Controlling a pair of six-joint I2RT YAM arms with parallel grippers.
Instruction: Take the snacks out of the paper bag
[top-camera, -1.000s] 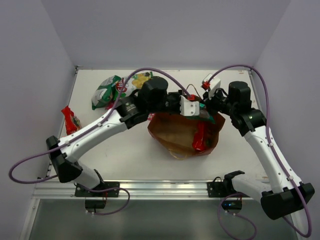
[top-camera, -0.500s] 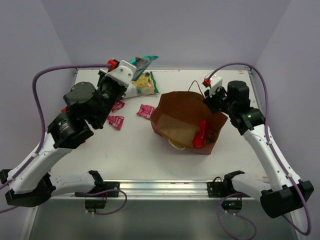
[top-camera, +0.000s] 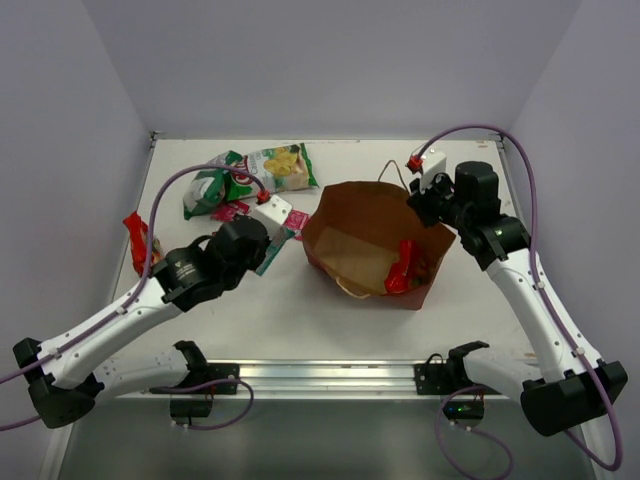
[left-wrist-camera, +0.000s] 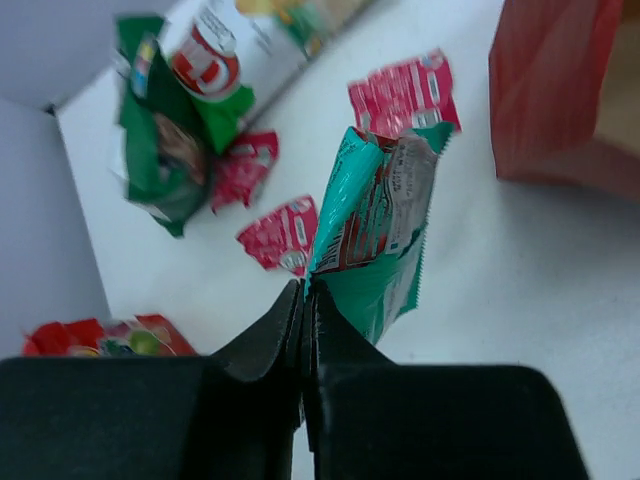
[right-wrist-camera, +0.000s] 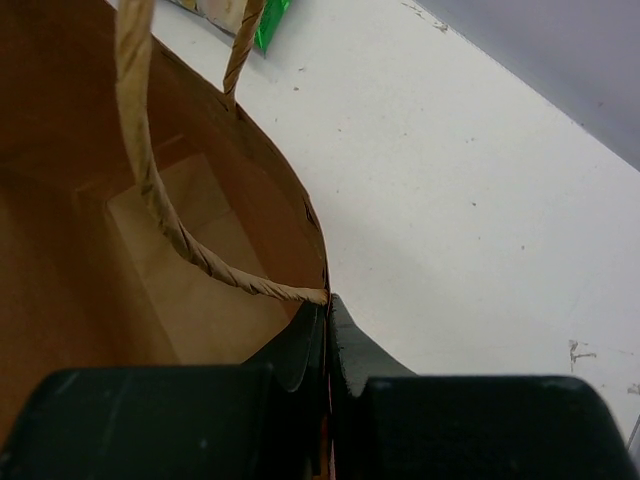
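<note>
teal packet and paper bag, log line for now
left gripper: shut on teal packet | right gripper: shut on paper bag rim | red packet: inside bag

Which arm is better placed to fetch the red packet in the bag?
Left, likely: the right hand grips the paper bag by its rim. The left hand need only drop its teal packet, then reach the red packet.

Left gripper (left-wrist-camera: 305, 297) clamped on the teal packet (left-wrist-camera: 372, 235).
The packet stood up from the closed jaws over the white table (left-wrist-camera: 500, 260). Three red-pink sachets (left-wrist-camera: 283, 233) lay beyond it, the green-white chip bag (left-wrist-camera: 200, 80) farther back, the paper bag (left-wrist-camera: 560, 90) at right.
</note>
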